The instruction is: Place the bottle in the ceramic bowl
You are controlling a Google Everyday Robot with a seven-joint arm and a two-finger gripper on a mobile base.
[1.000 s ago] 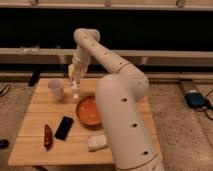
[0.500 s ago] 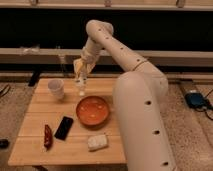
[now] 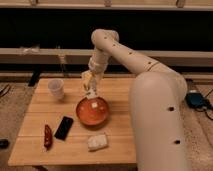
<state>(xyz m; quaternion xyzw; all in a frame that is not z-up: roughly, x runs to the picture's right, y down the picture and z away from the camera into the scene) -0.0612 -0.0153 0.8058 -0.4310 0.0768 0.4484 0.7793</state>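
The orange-red ceramic bowl (image 3: 92, 112) sits mid-table. My gripper (image 3: 89, 86) hangs just above the bowl's far rim, fingers pointing down. It is shut on the small whitish bottle (image 3: 91, 94), which hangs below the fingers and tilts slightly. The bottle's lower end reaches over the bowl's far inner side. A small pale spot shows inside the bowl below it; I cannot tell whether the bottle touches the bowl.
On the wooden table (image 3: 120, 140) stand a white cup (image 3: 56, 88) at the back left, a black phone (image 3: 63, 127) and a red object (image 3: 47, 136) at the front left, and a whitish block (image 3: 97, 142) in front of the bowl. My arm's large body (image 3: 160, 115) fills the right side.
The gripper with the bottle has moved right and toward the bowl, from above the table beside the cup to just over the bowl's far rim.
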